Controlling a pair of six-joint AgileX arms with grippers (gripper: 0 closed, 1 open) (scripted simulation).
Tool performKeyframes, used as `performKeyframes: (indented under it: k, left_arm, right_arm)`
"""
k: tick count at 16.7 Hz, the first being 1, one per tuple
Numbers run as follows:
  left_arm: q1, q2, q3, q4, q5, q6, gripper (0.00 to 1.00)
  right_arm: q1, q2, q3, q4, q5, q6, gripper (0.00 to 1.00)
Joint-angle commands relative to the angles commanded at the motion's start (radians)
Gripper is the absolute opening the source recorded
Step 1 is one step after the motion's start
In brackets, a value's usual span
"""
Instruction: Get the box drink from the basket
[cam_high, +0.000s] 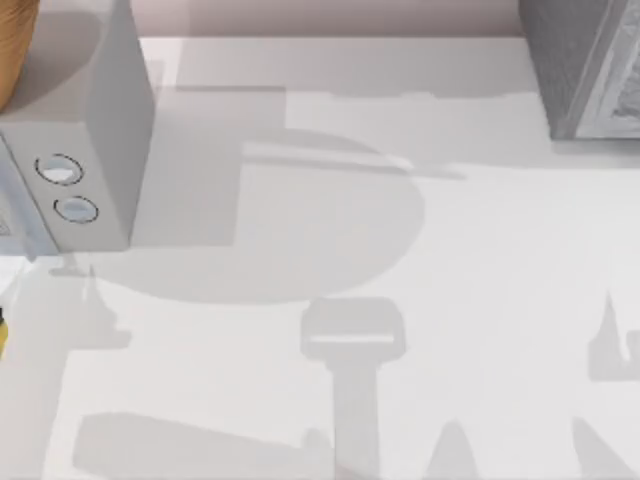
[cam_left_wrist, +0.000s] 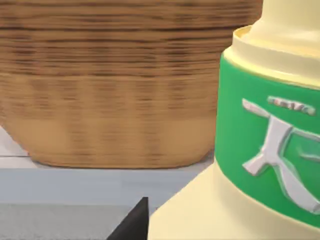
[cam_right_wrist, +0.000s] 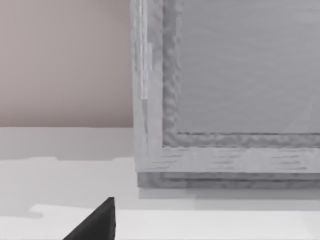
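Pale-yellow box drink (cam_left_wrist: 260, 150) with a green label band sits right up against my left gripper's dark finger (cam_left_wrist: 132, 225); behind it stands the woven orange-brown basket (cam_left_wrist: 110, 90).

From above, a big grey box (cam_high: 85, 150) with two round rings stands under the basket.

Near my right gripper's dark finger (cam_right_wrist: 95, 222) stands a grey speckled block (cam_right_wrist: 225, 95).

Left tool (cam_left_wrist: 131, 222): one matte black finger tip (cam_left_wrist: 135, 220) visible in left wrist view, wedge-shaped w/ straight edge and sloped side, no markings or screws seen. Right tool (cam_right_wrist: 93, 222): same type, black angular finger tip (cam_right_wrist: 97, 220) in right wrist view, flat finish, pointed upper corner; no cables visible.
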Motion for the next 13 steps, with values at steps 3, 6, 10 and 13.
performKeyframes:
  k: [3,6,10,13]
  left_arm:
    - [-0.011,-0.139,-0.151,0.004,-0.015,0.000,0.00]
    - [-0.015,-0.191,-0.206,0.005,-0.021,0.000,0.00]
    - [-0.013,-0.186,-0.206,0.005,-0.021,0.002,0.00]
    - [-0.033,-0.156,-0.202,0.023,-0.048,0.003,0.00]
  right_arm:
    - [0.000,0.000,0.000,0.000,0.000,0.000,1.00]
    - [0.000,0.000,0.000,0.000,0.000,0.000,1.00]
    - [0.000,0.000,0.000,0.000,0.000,0.000,1.00]
    - [0.000,0.000,0.000,0.000,0.000,0.000,1.00]
